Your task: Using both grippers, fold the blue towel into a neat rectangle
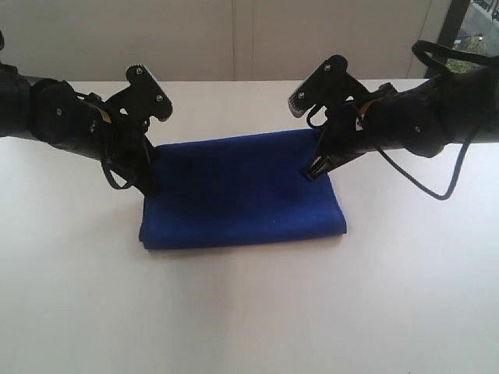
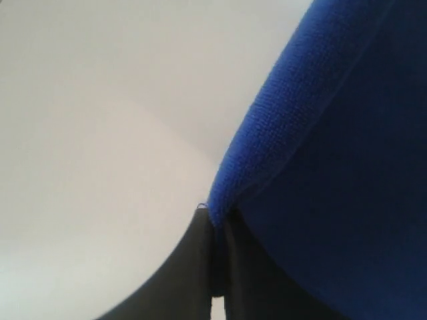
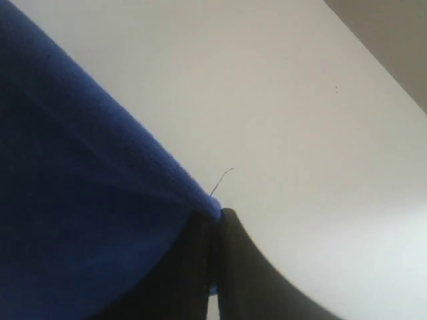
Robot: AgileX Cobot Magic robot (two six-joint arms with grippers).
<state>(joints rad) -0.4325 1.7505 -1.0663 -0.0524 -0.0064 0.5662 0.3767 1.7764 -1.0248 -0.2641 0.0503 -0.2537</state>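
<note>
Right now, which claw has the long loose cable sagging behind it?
The right gripper: a long cable sags under its arm. The left gripper has only a short loop.

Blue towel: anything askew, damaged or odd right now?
Only a loose thread sticking out at the blue towel corner pinched by the right gripper. Otherwise nothing stands out.

Black left tool and right tool cap bulky arms trailing cables.
</note>
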